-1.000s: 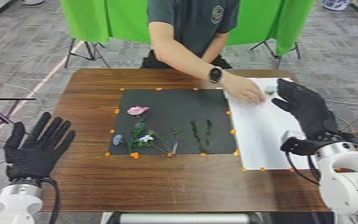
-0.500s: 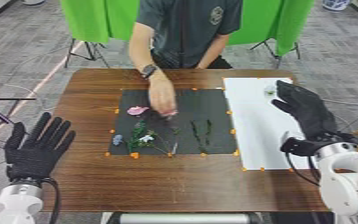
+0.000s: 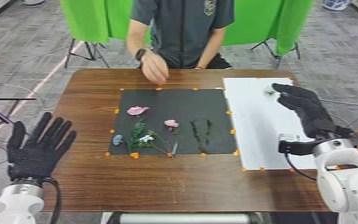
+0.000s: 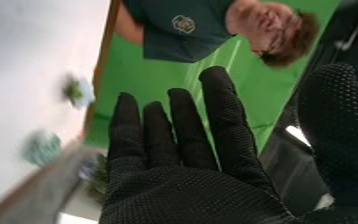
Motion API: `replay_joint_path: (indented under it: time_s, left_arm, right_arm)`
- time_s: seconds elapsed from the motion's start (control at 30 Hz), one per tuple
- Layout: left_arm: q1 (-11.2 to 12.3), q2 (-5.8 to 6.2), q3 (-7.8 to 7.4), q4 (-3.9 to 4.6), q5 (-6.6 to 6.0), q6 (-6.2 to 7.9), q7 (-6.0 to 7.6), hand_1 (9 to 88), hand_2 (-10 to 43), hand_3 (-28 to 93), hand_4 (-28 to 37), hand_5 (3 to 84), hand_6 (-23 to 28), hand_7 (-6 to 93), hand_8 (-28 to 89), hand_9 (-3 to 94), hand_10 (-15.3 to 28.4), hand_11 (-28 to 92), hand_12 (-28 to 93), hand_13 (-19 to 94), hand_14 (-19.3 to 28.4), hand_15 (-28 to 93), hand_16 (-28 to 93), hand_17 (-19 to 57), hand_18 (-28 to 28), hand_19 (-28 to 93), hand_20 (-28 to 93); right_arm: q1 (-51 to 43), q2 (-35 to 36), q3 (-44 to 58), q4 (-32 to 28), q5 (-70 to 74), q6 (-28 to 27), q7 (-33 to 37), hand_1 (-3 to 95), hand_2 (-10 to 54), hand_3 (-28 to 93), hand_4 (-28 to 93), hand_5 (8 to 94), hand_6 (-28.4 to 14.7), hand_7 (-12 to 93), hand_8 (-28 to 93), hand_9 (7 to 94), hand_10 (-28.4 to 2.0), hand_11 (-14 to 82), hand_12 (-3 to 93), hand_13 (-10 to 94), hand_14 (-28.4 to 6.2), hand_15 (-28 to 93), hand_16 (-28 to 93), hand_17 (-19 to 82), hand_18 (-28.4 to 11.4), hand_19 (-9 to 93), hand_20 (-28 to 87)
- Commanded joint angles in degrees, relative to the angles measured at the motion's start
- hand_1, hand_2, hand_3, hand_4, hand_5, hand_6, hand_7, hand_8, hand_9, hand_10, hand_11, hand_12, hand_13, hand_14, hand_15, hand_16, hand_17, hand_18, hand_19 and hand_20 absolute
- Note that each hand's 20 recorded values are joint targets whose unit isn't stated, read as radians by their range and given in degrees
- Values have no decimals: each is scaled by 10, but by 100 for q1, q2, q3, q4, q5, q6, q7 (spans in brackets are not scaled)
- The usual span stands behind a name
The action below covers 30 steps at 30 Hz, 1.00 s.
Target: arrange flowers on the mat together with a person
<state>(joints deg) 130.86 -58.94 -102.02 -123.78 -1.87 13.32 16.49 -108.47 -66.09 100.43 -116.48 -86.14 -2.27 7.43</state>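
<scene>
— Nearest you on the desk [image 3: 180,192], your left hand [image 3: 38,156] is at the left side, palm showing, its fingers straight and fanned apart.

— Then you have the dark mat [image 3: 171,97]. Toward its near left, you see the blue flower [image 3: 117,140], and the white flower [image 3: 146,138] beside the leafy green sprig [image 3: 137,131].

— Right of those, you've got two green stems [image 3: 196,134] lying apart, roughly side by side, and between them and the sprig, the small pink flower [image 3: 171,123].

— Farther up on the left of the mat, you find the larger pink flower [image 3: 137,110].

— And your right hand [image 3: 311,111]?

— You have it over the right side of the white sheet [image 3: 260,130]. Your right wrist view shows its fingers straight, a little apart, the thumb well away, clamped on nothing.

— Near its fingertips, you can spot a pale bloom [image 3: 270,90] on the sheet.

— Farthest from you, the person's hand [image 3: 155,71] is just beyond the mat's far edge, fingers pointing your way.
</scene>
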Motion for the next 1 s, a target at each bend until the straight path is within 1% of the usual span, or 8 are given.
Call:
replay_joint_path:
  time_s: [0.03,0.37,0.43,0.53,0.7,0.8,0.87,1.0]
  left_arm:
    - [22,1,23,35,-41,-36,-12,283,166,555,-283,411,74,88,-100,381,156,174,67,294,145,217,-64,-51,132,284,112]
    - [64,-23,34,8,-28,-50,33,270,165,576,-283,410,75,85,-97,379,156,174,67,294,144,215,-64,-51,132,285,113]
    - [54,-34,35,8,-12,-24,16,267,164,581,-283,410,75,85,-97,379,155,174,67,293,145,215,-63,-51,132,284,112]
    - [107,-43,0,-19,31,-12,38,252,158,616,-283,410,76,86,-97,379,155,175,67,293,144,216,-63,-51,132,284,112]
    - [91,-52,15,0,17,-13,30,247,151,647,-283,410,76,86,-97,378,155,175,67,294,144,217,-63,-51,132,284,112]
    - [17,29,35,51,33,26,-25,240,149,660,-283,409,75,88,-97,377,155,176,68,293,144,219,-62,-51,132,285,113]
    - [-13,70,46,59,71,10,-21,239,145,669,-283,409,75,89,-98,376,155,175,68,292,144,218,-62,-51,132,285,112]
    - [-130,145,116,100,121,-61,-99,239,143,675,-283,409,75,89,-98,376,156,176,69,292,144,218,-62,-51,132,285,112]
  right_arm:
    - [-4,59,332,28,-608,-87,-169,198,14,796,-240,443,-36,136,-108,341,-123,33,99,218,-65,39,90,125,-64,247,60]
    - [837,657,-89,725,-3065,-415,34,247,-25,790,-237,395,-31,144,-108,306,-114,30,103,203,-72,54,68,118,-77,259,56]
    - [955,767,-288,808,-3409,-251,327,264,-43,793,-237,376,-30,147,-109,292,-112,30,104,194,-75,61,61,115,-80,267,55]
    - [1366,840,-677,1099,-3560,-348,722,295,-50,797,-243,346,-31,154,-111,282,-107,33,105,191,-86,80,55,113,-97,296,59]
    - [1837,953,-1100,1650,-4266,-302,1302,340,-61,810,-260,327,-34,157,-112,271,-103,46,100,181,-95,127,12,114,-103,338,34]
    - [2085,1060,-1295,1859,-4506,-548,1721,364,-87,813,-269,324,-36,160,-113,267,-105,52,100,184,-101,165,-9,125,-111,386,33]
    - [2207,1127,-1460,2069,-4663,-222,1755,375,-94,807,-280,321,-40,162,-114,263,-121,63,95,197,-110,190,-25,141,-123,438,35]
    - [2476,1198,-1666,2365,-4642,-296,2023,385,-95,811,-283,332,-41,170,-118,272,-130,74,92,220,-114,209,-22,155,-133,484,37]
